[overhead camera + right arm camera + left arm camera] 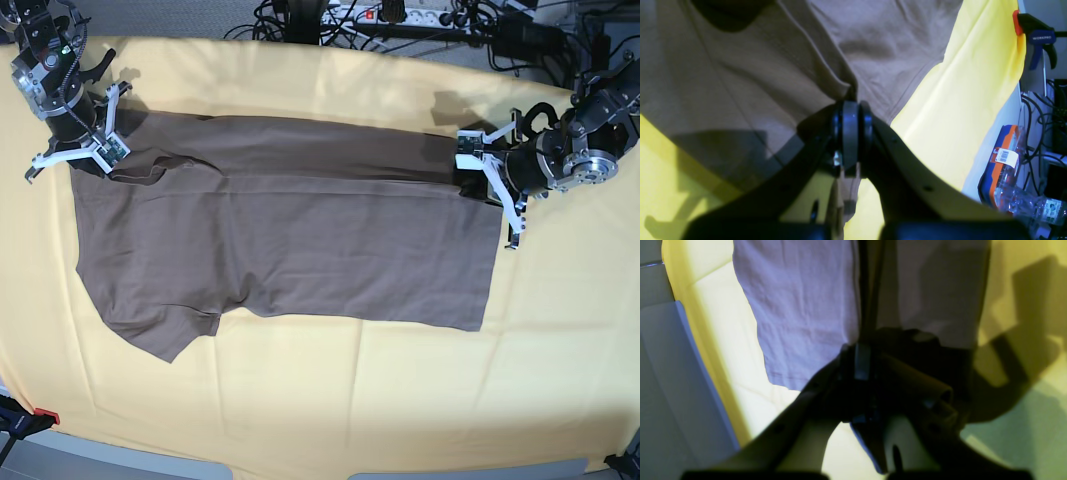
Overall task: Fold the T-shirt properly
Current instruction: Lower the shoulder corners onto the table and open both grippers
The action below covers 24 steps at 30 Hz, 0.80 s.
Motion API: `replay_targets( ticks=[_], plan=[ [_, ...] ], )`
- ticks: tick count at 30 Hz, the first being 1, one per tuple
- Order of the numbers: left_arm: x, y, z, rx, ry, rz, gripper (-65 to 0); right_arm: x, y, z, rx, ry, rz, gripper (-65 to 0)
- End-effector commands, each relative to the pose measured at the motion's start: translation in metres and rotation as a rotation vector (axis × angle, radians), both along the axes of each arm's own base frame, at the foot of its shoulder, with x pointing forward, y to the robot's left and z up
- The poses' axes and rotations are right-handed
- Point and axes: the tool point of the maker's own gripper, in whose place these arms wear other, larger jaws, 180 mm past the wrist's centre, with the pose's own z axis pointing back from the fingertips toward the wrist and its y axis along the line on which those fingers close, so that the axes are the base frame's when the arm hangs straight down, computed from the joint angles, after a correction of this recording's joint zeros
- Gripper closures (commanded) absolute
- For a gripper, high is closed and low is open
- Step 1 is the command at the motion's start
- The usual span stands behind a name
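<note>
The taupe T-shirt (300,240) lies flat on the yellow cloth (350,400), its far long edge folded over toward the middle and one sleeve (160,335) sticking out at the near left. My right gripper (100,160) is at the shirt's far left corner, by the collar. The right wrist view shows it shut (850,106) on a ridge of shirt fabric (740,76). My left gripper (482,172) is at the far right hem corner. The left wrist view shows it shut (862,351) on the shirt's edge (800,313).
Cables and a power strip (400,15) run along the back edge. A clamp (1037,36) holds the yellow cloth at the table's side, and another (25,420) is at the near left corner. A pack of plastic bottles (1007,173) lies off the table.
</note>
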Motion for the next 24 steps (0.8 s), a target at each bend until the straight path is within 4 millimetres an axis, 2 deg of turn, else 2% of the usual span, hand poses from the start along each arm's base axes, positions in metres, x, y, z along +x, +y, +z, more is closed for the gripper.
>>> replay_targets(
  ticks=[1,10,13,17,19,24],
  plan=[
    [0.008,0.003,0.012,0.004,-0.042,-0.002,0.0,0.007,-0.001,0.01,-0.011,-0.036,0.013,0.0],
    [0.012,0.004,0.013,0.03,-0.074,-0.014,0.0,0.007,-0.001,0.009,-0.006,-0.036,0.011,0.0],
    [0.017,0.004,0.017,0.04,-0.101,-0.03,-7.5,0.006,0.0,0.009,-0.006,-0.035,0.01,0.0],
    [0.024,0.003,0.024,0.035,-0.125,-0.031,-24.4,0.006,0.0,0.009,-0.001,-0.034,0.008,0.0],
    [0.031,0.003,0.032,0.032,-0.156,-0.024,-29.9,0.006,0.0,0.008,0.005,-0.03,0.005,0.0],
    [0.054,0.002,0.058,-0.011,-0.256,0.014,-30.6,0.006,0.001,0.008,0.01,-0.029,0.004,-14.0]
  ],
)
